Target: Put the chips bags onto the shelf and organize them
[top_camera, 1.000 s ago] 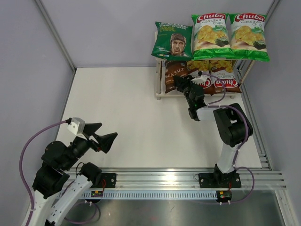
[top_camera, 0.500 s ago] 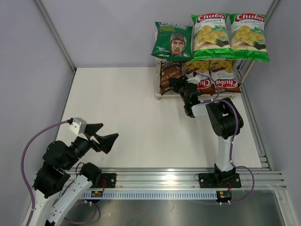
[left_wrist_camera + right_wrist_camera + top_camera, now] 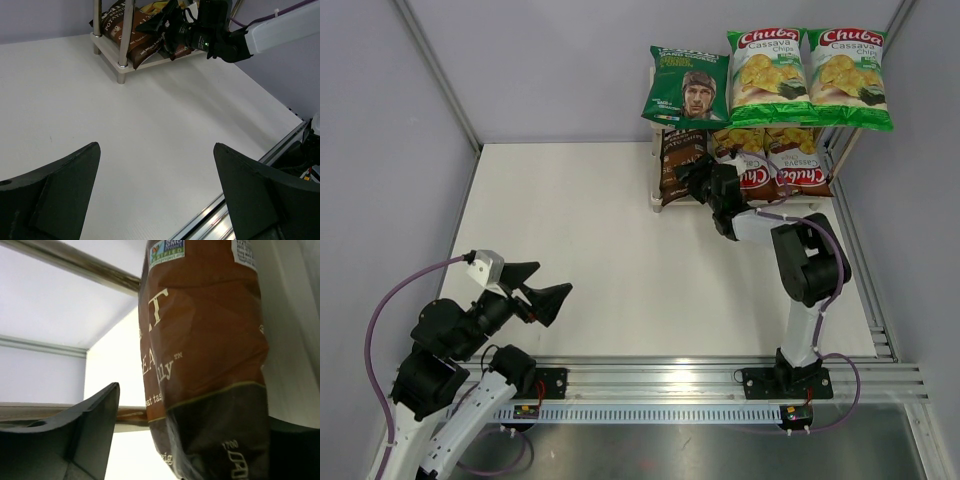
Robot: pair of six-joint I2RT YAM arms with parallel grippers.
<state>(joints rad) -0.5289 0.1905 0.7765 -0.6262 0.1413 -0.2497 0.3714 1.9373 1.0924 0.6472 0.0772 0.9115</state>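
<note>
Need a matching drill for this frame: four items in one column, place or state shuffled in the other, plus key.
Column 1
1. dark green bag with the man's face
2. green-white Chuba bags
3. Sea Salt bag
4. left gripper

Column 2
A. lower tier of the shelf, left end
B. open, over the table, away from the shelf
C. top tier, left end
D. top tier, middle and right

Pairs: 1-C, 2-D, 3-A, 4-B

A robot lab cell; grey panel walls [image 3: 550, 70], aluminium rail [image 3: 650, 375], white table [image 3: 600, 230].
</note>
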